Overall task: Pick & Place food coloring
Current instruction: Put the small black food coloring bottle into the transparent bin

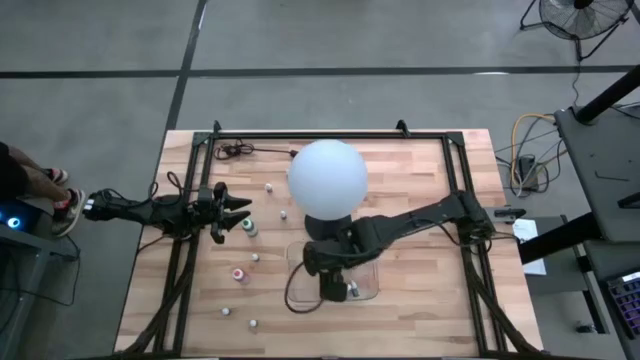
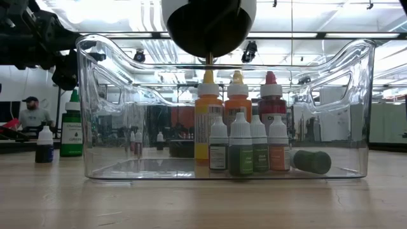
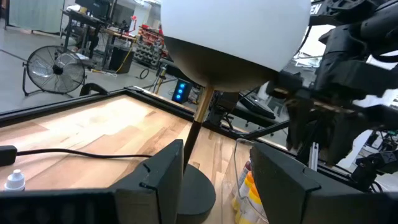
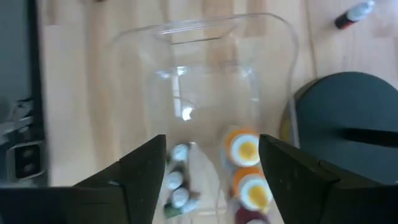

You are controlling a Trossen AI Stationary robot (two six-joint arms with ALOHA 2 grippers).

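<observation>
The food coloring bottles are partly gathered in the clear tray (image 1: 365, 285). There, orange-capped ones (image 4: 242, 149) stand beside small white-capped ones (image 4: 177, 180), and a dark one (image 2: 311, 161) lies on its side. Other bottles stand loose on the table, among them a teal one (image 1: 249, 227) and a pink one (image 1: 238, 274). My right gripper (image 4: 214, 180) hovers open over the tray (image 4: 205, 81), pointing down, with nothing between its fingers. My left gripper (image 1: 235, 210) is open and empty, just left of the teal bottle.
A lamp with a white globe (image 1: 327, 178) stands on a dark base (image 4: 348, 124) just behind the tray. A black cable (image 1: 295, 290) loops by the tray's left side. A black frame (image 1: 190, 250) borders the table. A person sits in the room beyond (image 2: 28, 114).
</observation>
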